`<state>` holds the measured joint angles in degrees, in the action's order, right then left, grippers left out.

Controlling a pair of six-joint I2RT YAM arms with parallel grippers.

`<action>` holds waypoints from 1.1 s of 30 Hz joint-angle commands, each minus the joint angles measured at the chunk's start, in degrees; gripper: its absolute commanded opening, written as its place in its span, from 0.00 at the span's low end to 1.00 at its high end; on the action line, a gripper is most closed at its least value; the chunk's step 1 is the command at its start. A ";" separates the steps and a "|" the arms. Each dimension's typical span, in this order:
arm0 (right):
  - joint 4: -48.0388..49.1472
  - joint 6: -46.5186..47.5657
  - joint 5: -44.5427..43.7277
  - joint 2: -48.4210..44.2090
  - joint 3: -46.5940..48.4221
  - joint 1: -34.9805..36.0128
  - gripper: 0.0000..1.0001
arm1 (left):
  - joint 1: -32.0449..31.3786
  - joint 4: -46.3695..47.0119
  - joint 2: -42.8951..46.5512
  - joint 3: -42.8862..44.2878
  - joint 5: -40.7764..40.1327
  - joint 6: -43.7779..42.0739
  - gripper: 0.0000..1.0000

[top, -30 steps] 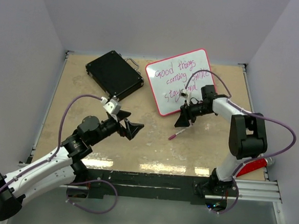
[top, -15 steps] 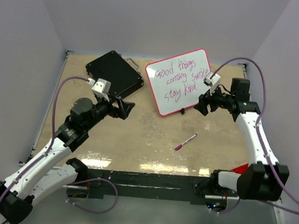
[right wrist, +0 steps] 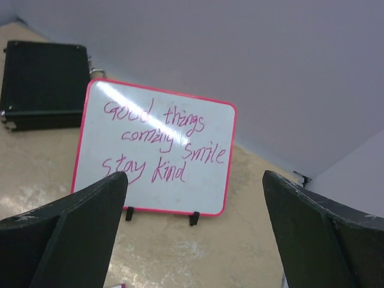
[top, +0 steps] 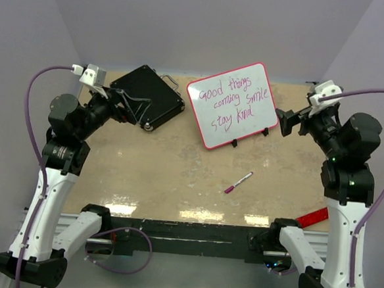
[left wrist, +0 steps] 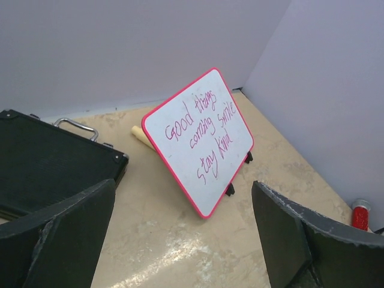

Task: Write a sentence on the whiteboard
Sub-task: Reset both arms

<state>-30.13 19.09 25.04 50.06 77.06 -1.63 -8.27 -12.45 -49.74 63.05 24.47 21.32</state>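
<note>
The whiteboard (top: 246,125) stands tilted at the back centre of the table on small black feet. The sentence (top: 237,98) fills it in pink marker: "Good things coming smile stay kind". The left wrist view shows the whiteboard (left wrist: 201,195) and the sentence (left wrist: 204,132), as does the right wrist view with its whiteboard (right wrist: 204,186) and sentence (right wrist: 162,141). My left gripper (top: 136,108) (left wrist: 183,186) is open and empty, raised over the black case. To the right of the board my right gripper (top: 291,122) (right wrist: 194,177) is open and empty. A pink marker (top: 238,182) lies on the table in front of the board.
A black hard case (top: 146,96) (left wrist: 48,156) (right wrist: 42,84) lies at the back left beside the board. A red object (top: 315,217) (left wrist: 360,215) sits by the right arm's base. A beige roll (left wrist: 139,135) pokes out behind the board. Walls enclose the table.
The right gripper opened wide and drew back right from the board's lower edge, the marker left lying on the table. The left arm swung back left over the case, still open.
</note>
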 commanded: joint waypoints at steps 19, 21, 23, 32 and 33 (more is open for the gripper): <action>7.01 -21.64 -24.77 -2.78 -0.41 -0.13 0.99 | 0.36 -6.63 3.50 4.63 -4.69 -4.18 1.00; 7.45 -21.55 -24.86 -2.95 -1.20 -0.13 0.99 | 0.36 -6.36 3.50 4.37 -4.78 -4.27 1.00; 7.72 -21.55 -24.86 -2.95 -1.73 -0.13 0.99 | 0.36 -6.45 3.33 4.10 -4.78 -4.45 1.00; 8.51 -21.20 -24.86 -2.51 -2.44 -0.04 0.99 | 0.36 -5.57 2.80 2.88 -4.34 -4.89 1.00; 8.68 -21.03 -24.86 -2.43 -2.61 -0.13 0.99 | 0.36 -5.57 2.80 2.70 -4.34 -4.89 1.00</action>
<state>-24.77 -1.54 0.97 47.64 74.67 -1.63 -8.25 -19.03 -47.05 66.22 20.18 17.39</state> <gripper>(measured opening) 0.986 0.997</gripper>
